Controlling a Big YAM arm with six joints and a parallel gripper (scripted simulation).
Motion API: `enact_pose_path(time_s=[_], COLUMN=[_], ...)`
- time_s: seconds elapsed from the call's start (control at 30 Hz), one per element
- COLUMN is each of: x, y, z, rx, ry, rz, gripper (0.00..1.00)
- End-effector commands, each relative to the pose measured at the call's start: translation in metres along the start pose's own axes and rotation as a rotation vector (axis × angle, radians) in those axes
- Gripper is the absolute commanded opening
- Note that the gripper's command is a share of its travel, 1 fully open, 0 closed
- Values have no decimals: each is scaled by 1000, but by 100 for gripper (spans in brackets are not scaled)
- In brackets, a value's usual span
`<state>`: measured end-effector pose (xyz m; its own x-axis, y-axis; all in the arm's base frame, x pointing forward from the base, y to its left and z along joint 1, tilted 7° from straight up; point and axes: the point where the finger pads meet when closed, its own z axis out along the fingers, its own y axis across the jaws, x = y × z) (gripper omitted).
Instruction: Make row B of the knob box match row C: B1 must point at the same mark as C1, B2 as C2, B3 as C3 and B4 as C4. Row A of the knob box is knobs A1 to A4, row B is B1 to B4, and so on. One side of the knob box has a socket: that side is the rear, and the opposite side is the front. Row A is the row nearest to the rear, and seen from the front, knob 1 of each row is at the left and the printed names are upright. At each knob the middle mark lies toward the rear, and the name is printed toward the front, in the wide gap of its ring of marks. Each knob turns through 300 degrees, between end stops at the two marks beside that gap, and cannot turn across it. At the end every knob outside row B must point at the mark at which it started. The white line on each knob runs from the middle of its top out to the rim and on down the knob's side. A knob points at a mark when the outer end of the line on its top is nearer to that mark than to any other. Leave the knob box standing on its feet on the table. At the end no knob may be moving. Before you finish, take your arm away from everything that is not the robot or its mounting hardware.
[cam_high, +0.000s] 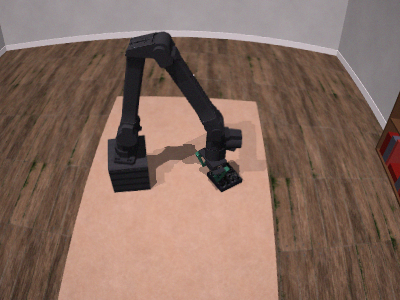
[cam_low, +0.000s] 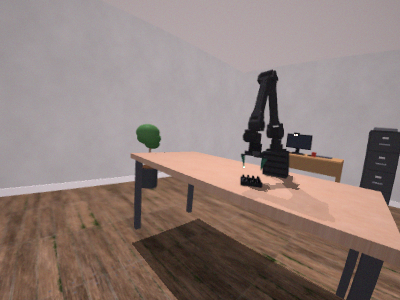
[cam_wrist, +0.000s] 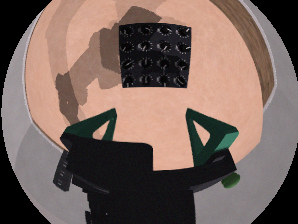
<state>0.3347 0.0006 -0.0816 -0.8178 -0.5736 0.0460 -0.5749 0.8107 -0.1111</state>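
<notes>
The black knob box (cam_high: 221, 186) (cam_low: 251, 183) (cam_wrist: 155, 55) stands upright on the table, with four rows of four knobs facing up. In the wrist view it is at the upper middle, beyond the fingertips. White lines and marks show around several knobs, but the printed names and the socket are too small to make out, so I cannot tell which side is the rear or the exact marks. My gripper (cam_high: 211, 166) (cam_low: 253, 168) (cam_wrist: 151, 110) is open and empty, its green fingers wide apart. It hangs above the table beside the box, touching no knob.
The table (cam_high: 175, 240) (cam_low: 210, 175) (cam_wrist: 150, 102) carries the box and the arm's dark base block (cam_high: 130, 175) (cam_low: 275, 164). The arm's shadow falls on the table beside the box. The table's edge (cam_high: 272, 210) lies to the right of the box in the top view.
</notes>
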Motion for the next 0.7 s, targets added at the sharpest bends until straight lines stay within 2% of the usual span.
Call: enact_pose_path(time_s=[0.0,0.4,0.57,0.67], x=[-8,-8,-19,-24], y=[-8,-8,-12,-8], z=[-7,-7,-10,-8], rx=[19,19,15,9], ry=[-35,-35,-32,-22], rz=[3,8,83,192], gripper=[100,100,100,100])
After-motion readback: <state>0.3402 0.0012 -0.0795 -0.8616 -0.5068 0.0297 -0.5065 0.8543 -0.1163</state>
